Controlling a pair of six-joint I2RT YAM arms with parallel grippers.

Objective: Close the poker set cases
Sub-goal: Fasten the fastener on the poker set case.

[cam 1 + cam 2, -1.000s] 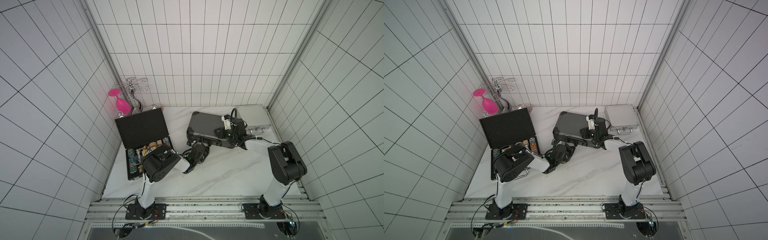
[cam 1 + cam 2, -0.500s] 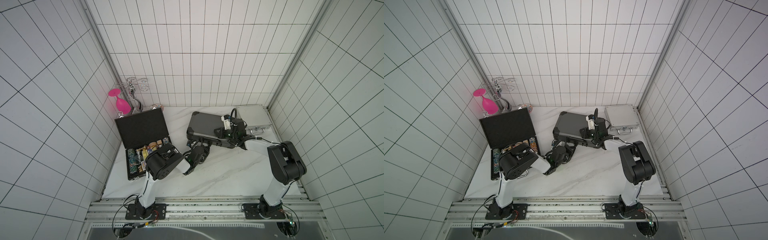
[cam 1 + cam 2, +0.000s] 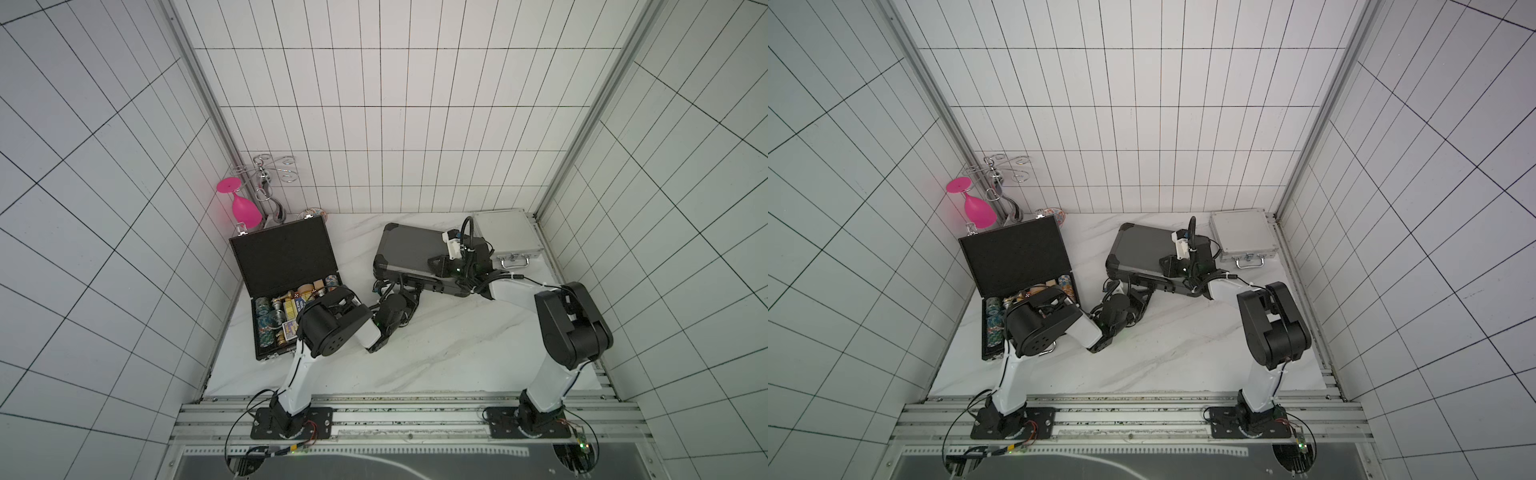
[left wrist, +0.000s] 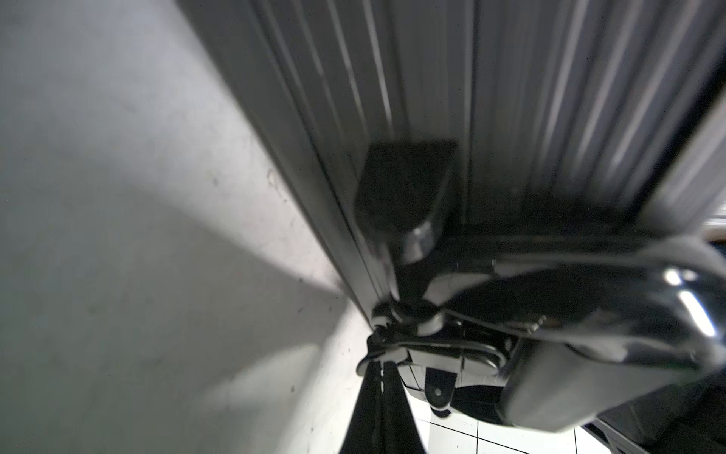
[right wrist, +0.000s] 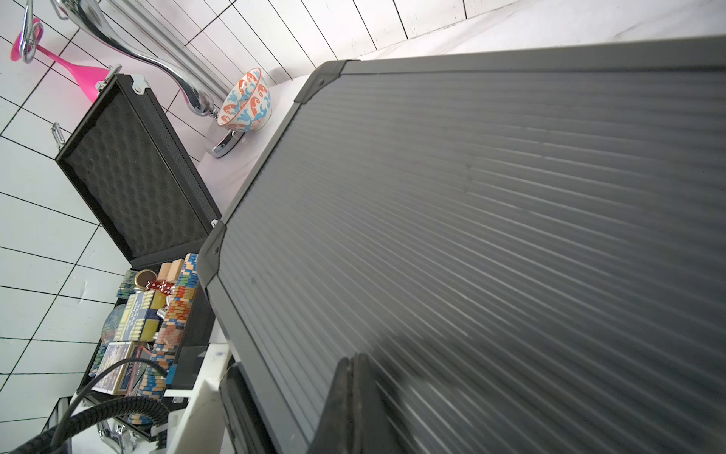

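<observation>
Lying closed at twelve o'clock, the ribbed dark grey case with black corners (image 3: 409, 249) has the right gripper (image 5: 354, 363), fingers pressed together, over its lid and the left gripper (image 4: 382, 377), likewise pinched, at its front edge. The silver aluminium case (image 3: 505, 235) sits closed at two o'clock; the black foam-lined case (image 3: 286, 257) stands lid-up at ten.

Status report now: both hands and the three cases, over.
Left hand shut at dark grey case front; right hand shut, tips on its lid. Silver case closed. Black case open, left arm close by.
</observation>
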